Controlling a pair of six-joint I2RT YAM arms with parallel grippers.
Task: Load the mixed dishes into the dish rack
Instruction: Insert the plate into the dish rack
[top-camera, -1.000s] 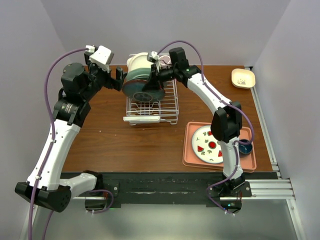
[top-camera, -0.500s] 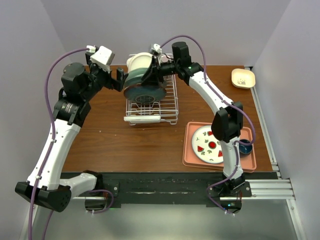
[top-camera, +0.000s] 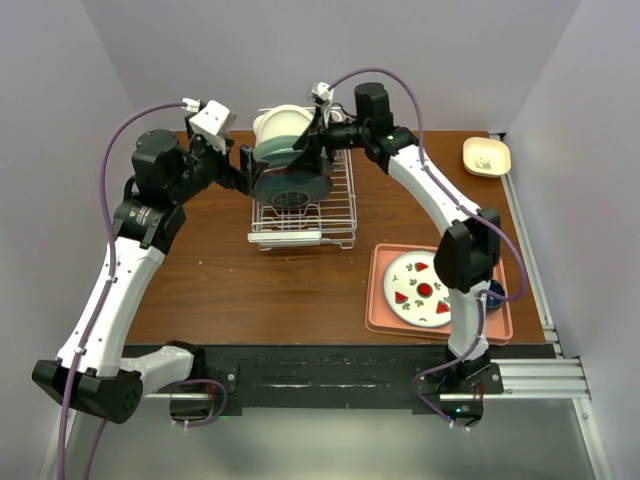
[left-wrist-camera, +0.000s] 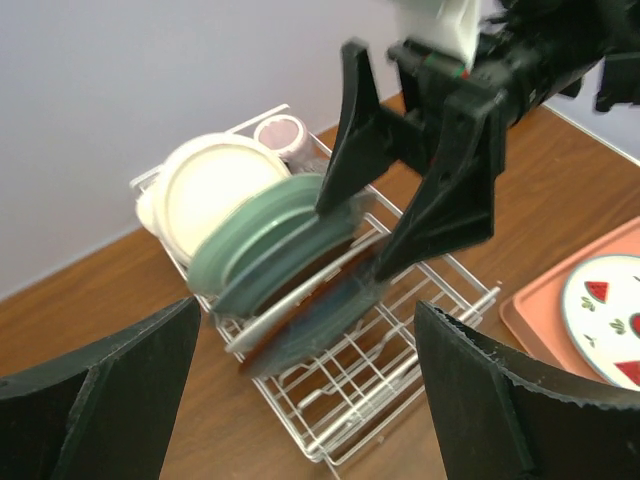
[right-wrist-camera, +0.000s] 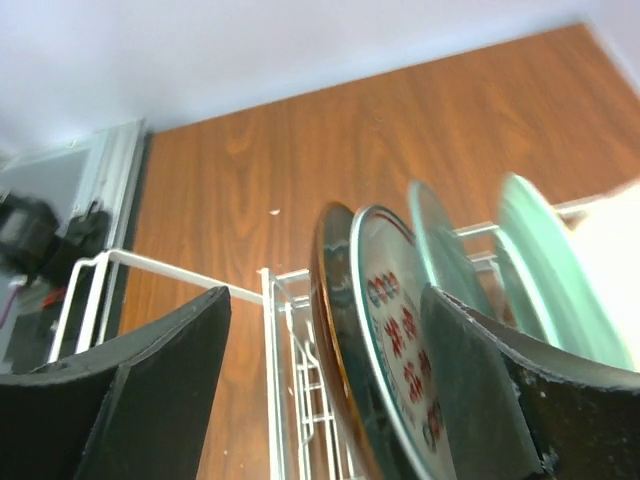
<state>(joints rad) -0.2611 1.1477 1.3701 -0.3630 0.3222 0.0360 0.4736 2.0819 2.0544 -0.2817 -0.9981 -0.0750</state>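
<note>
The white wire dish rack (top-camera: 338, 214) stands at the back middle of the table with several dishes upright in its slots. A cream plate (top-camera: 281, 123) is at the back, pale green plates (top-camera: 272, 150) come before it, and a dark-rimmed plate (top-camera: 291, 186) is in front. My right gripper (top-camera: 311, 143) hangs open just over the front plates. In the right wrist view its gripper (right-wrist-camera: 325, 390) straddles the dark-rimmed plate (right-wrist-camera: 338, 300) and a red-patterned plate (right-wrist-camera: 402, 330) without pinching them. My left gripper (top-camera: 243, 166) is open at the rack's left side. The left wrist view shows a purple cup (left-wrist-camera: 281, 131) in the rack's far corner.
A salmon-pink tray (top-camera: 384, 300) at the front right carries a white plate with watermelon pictures (top-camera: 419, 290) and a dark blue item (top-camera: 493, 296) half hidden by the right arm. A small cream dish (top-camera: 486, 156) sits on the table at the back right.
My right gripper has opened and let go of the plate, which now stands in the rack. The right wrist has risen slightly. My left arm has shifted right, closer to the rack.
</note>
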